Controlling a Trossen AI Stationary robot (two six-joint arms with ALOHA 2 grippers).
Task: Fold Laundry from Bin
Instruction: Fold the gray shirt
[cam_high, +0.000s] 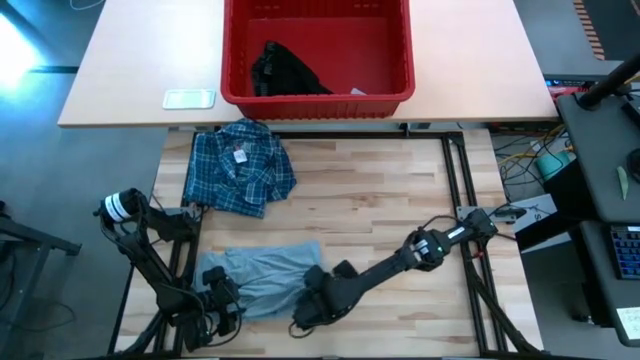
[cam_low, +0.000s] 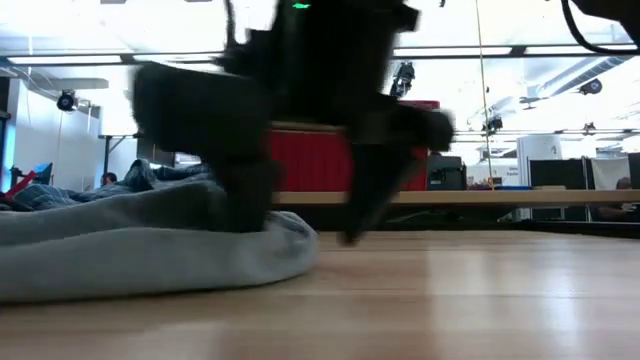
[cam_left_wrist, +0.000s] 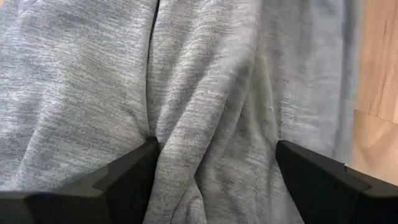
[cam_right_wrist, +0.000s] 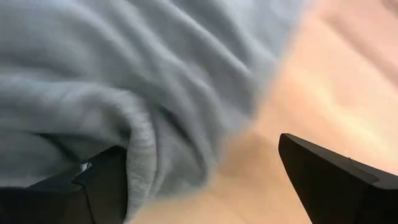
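Arms are both reaching low over the near edge of the wooden table (cam_high: 370, 215), one at each end of the grey T-shirt (cam_high: 262, 278). The left gripper (cam_high: 222, 308) is hanging at the shirt's left end, its arm folded back in a tight elbow toward the table's left corner. Its two dark fingers (cam_left_wrist: 127, 177) are standing wide apart, holding a thick bunch of the grey cloth between them. The right gripper (cam_high: 312, 308) is lying at the shirt's right end, its arm stretching in a long diagonal from the table's right side down to the near edge. Its fingers (cam_right_wrist: 102, 183) are also spread wide, one by the shirt's thick hem, the other over bare wood, gripping nothing.

Laid out in a wrinkled rectangle, the T-shirt is lying with its long axis running left to right along the near edge. Farther back on the left, the blue plaid shirt (cam_high: 240, 165) is lying in a compact folded shape, well apart from the T-shirt. At the far side, the red bin (cam_high: 318, 95) is sitting with a small black garment (cam_high: 285, 72) inside, against its left half.
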